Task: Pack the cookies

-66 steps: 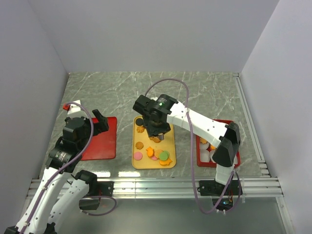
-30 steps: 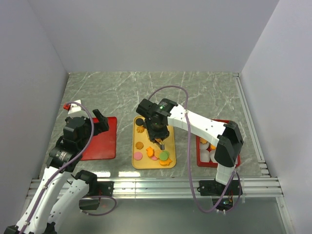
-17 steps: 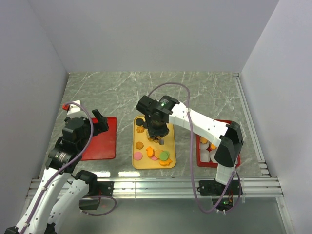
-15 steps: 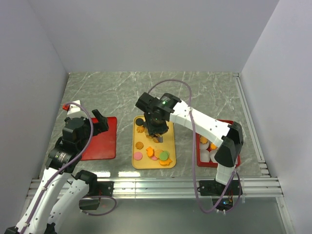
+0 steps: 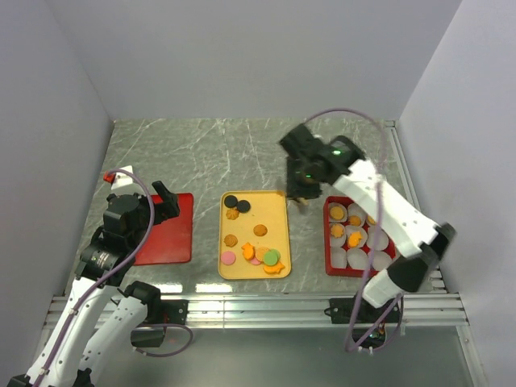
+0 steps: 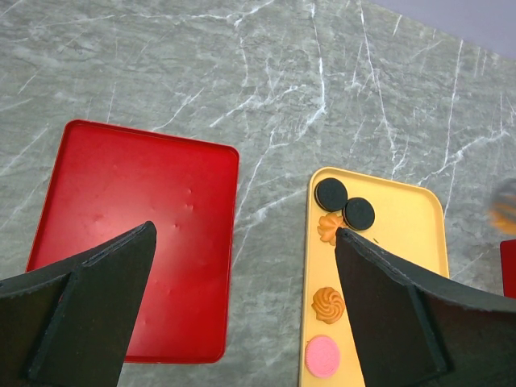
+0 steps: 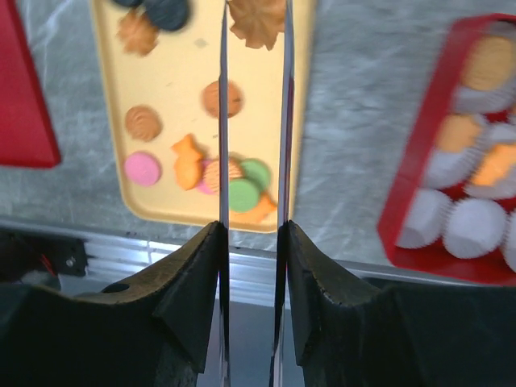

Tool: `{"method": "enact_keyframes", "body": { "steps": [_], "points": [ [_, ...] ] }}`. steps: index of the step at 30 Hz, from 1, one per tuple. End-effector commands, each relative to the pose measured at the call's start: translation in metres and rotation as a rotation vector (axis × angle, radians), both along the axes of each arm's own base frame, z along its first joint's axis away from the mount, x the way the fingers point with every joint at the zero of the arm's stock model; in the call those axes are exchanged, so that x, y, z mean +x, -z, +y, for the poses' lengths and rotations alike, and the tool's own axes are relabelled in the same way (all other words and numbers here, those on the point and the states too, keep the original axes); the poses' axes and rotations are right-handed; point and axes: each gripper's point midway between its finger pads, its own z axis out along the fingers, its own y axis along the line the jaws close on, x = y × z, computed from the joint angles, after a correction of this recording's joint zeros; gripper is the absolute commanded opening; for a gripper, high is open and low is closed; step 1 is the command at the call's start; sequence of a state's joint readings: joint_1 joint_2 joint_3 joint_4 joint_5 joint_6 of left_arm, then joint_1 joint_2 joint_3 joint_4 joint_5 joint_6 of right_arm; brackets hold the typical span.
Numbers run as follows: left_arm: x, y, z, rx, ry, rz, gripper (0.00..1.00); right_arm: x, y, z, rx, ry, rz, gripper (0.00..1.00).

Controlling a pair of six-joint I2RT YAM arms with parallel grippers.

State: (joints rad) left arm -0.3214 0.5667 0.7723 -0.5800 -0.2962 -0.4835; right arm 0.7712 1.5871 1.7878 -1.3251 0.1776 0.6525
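Several cookies lie on the yellow tray: two black rounds, orange swirls, a pink round and a mixed pile. My right gripper hangs over the table between the yellow tray and the red box, shut on an orange swirl cookie at its fingertips. The red box holds white paper cups; some hold orange cookies. My left gripper is open and empty above the right edge of the flat red tray.
The red box lies to the right in the right wrist view and the yellow tray to the left. A small red and white object sits at the far left. Grey walls enclose the table; a metal rail runs along the near edge.
My right gripper has risen from the yellow tray with an orange cookie and swung right towards the red box. The left arm has not moved.
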Motion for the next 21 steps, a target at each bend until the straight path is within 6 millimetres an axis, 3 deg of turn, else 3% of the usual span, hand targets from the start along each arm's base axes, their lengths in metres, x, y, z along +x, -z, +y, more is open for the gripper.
{"method": "enact_keyframes", "body": {
  "steps": [1,6,9,13,16,21],
  "points": [
    [0.005,-0.008,0.0,-0.005,-0.002,-0.034,0.99,-0.009,-0.024,-0.06,-0.016,0.117,-0.073,0.43],
    [0.006,-0.006,-0.003,-0.006,0.014,-0.028,1.0,-0.031,-0.028,-0.127,-0.004,0.299,-0.132,0.43],
    [0.006,-0.005,-0.005,-0.007,0.018,-0.023,0.99,-0.049,-0.027,-0.156,0.007,0.391,-0.17,0.45],
    [0.006,-0.005,-0.004,-0.006,0.016,-0.023,0.99,-0.068,-0.008,-0.198,-0.036,0.555,-0.15,0.47],
    [0.007,-0.005,-0.005,-0.006,0.02,-0.023,0.99,-0.078,0.006,-0.217,-0.057,0.651,-0.122,0.47],
    [0.007,-0.004,-0.005,-0.004,0.02,-0.019,0.99,-0.086,0.021,-0.23,-0.034,0.762,-0.109,0.46]
  ]
}}
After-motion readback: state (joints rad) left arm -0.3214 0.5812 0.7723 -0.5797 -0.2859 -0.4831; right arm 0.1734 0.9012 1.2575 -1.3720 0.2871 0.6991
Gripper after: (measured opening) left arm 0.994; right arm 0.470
